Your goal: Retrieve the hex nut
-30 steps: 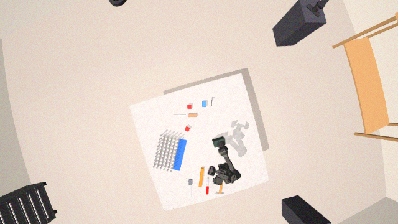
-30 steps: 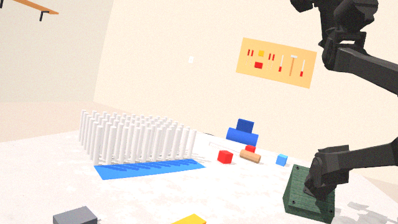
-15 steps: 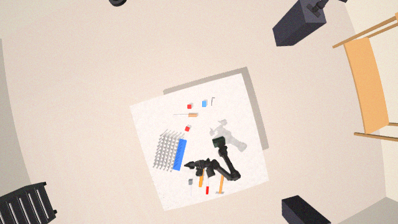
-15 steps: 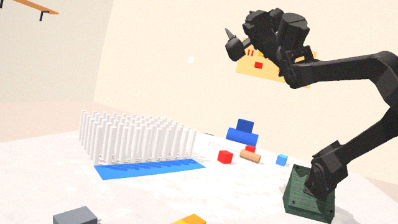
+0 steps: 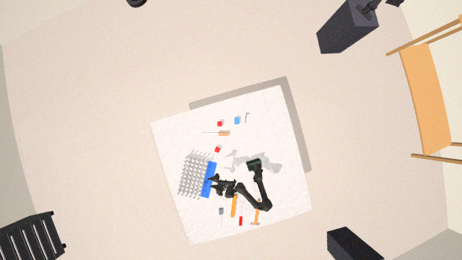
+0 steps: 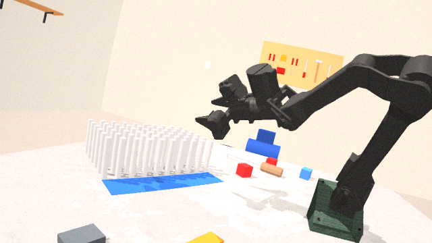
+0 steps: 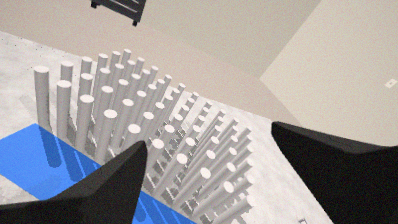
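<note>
- Metal spacers (image 5: 193, 177) (image 6: 107, 155) (image 7: 110, 114) stand upright in close rows, left of centre in the top view and the exterior view, and across the middle of the wrist view.
- A blue taped strip (image 5: 208, 180) (image 6: 162, 183) (image 7: 20, 152) lies flat along the front of the spacers, reaching the lower left of the wrist view.
- The hex nut cannot be made out in any view, so its place among the spacers cannot be told.
- The black gripper (image 5: 210, 182) (image 6: 204, 110) (image 7: 209, 136) has its fingers spread wide, with nothing between them. In the exterior view it is raised above the table, near the upper centre, pointing left.
- The black arm (image 5: 249, 196) (image 6: 381, 135) bends down to a green base (image 5: 253, 165) (image 6: 318, 227), lower right in the exterior view.
- Upper part of the table in the top view: a thin-shafted tool with a tan handle (image 5: 224, 133) (image 6: 271, 169), two red cubes, a blue cube (image 5: 237, 120) (image 6: 306, 173) and a small L-shaped key (image 5: 246, 118).
- Below the arm's elbow and to its left in that view: a hammer (image 5: 256, 217), a red-handled tool (image 5: 240, 220), an orange bar (image 5: 234, 206) (image 6: 206, 239) and a grey block (image 5: 221, 210) (image 6: 82, 234).
</note>
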`<state>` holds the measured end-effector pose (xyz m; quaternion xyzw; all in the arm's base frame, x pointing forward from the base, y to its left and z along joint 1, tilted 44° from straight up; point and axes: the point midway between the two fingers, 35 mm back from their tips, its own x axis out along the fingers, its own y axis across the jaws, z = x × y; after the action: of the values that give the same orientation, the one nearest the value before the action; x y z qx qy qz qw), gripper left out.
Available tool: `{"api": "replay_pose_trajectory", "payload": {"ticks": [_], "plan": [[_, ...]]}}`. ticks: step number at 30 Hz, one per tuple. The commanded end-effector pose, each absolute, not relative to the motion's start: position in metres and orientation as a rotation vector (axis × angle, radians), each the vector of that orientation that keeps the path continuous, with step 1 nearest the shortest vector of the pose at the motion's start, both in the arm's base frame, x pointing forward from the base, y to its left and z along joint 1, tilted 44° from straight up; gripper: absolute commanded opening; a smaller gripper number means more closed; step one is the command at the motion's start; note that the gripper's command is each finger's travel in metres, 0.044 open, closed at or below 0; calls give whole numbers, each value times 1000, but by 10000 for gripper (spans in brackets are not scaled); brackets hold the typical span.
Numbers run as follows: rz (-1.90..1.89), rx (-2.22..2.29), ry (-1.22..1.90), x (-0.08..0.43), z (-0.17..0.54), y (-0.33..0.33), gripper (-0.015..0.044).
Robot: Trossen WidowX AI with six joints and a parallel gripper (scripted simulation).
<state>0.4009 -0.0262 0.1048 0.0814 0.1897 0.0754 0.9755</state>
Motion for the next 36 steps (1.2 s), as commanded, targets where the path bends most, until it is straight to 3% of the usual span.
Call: {"api": "replay_pose_trajectory", "payload": {"ticks": [1,36], "plan": [[243,279,503,389,72,10,440],[248,285,509,388,71,12,440]]}}
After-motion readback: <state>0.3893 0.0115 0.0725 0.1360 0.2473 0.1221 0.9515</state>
